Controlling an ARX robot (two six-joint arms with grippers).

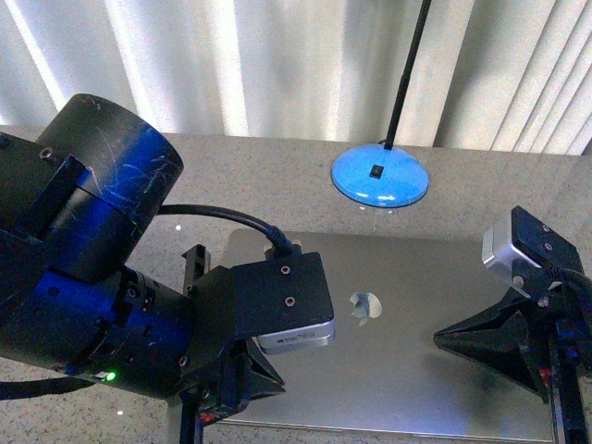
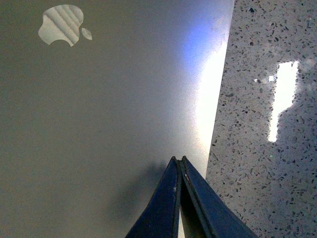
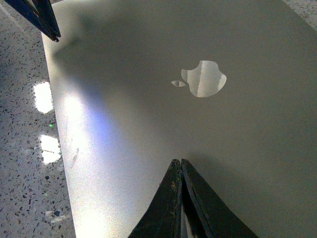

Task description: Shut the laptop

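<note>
Front view: laptop (image 1: 416, 361) lies closed, logo (image 1: 364, 306) up, with left gripper (image 2: 179, 159) and right gripper (image 3: 178, 162) both clenched empty over it.

I saw the laptop (image 1: 416, 333) lid as matt brushed metal; the table (image 2: 262, 124) looked polished, speckled stone.

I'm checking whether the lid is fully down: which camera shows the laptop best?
The front view: the laptop lies flat, logo up, with most of it visible. Each wrist view shows only part of its top, with the logo.
</note>
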